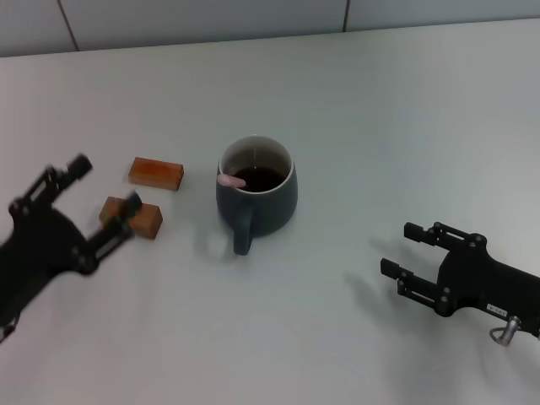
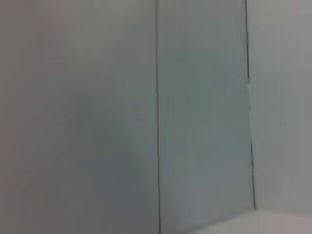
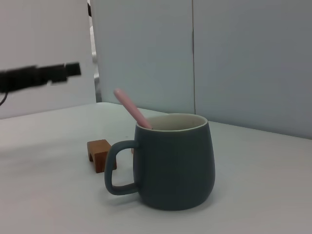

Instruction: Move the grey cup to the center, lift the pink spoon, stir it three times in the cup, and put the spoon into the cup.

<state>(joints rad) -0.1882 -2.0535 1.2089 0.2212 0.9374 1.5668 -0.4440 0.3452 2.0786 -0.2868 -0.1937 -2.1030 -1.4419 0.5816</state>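
The grey cup [image 1: 256,187] stands near the middle of the white table [image 1: 380,126], its handle turned toward the robot. The pink spoon [image 1: 229,180] rests inside it, handle leaning on the rim (on the robot's left). The left hand [image 1: 105,194] hangs with fingers apart over the two wooden blocks [image 1: 155,173]. The right hand [image 1: 405,251] sits well right of the cup, fingers apart, empty.

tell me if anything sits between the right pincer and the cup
Nothing visible does. Only bare table lies between the right pincer and the cup. Both wooden blocks sit on the cup's far side, by the left pincer.
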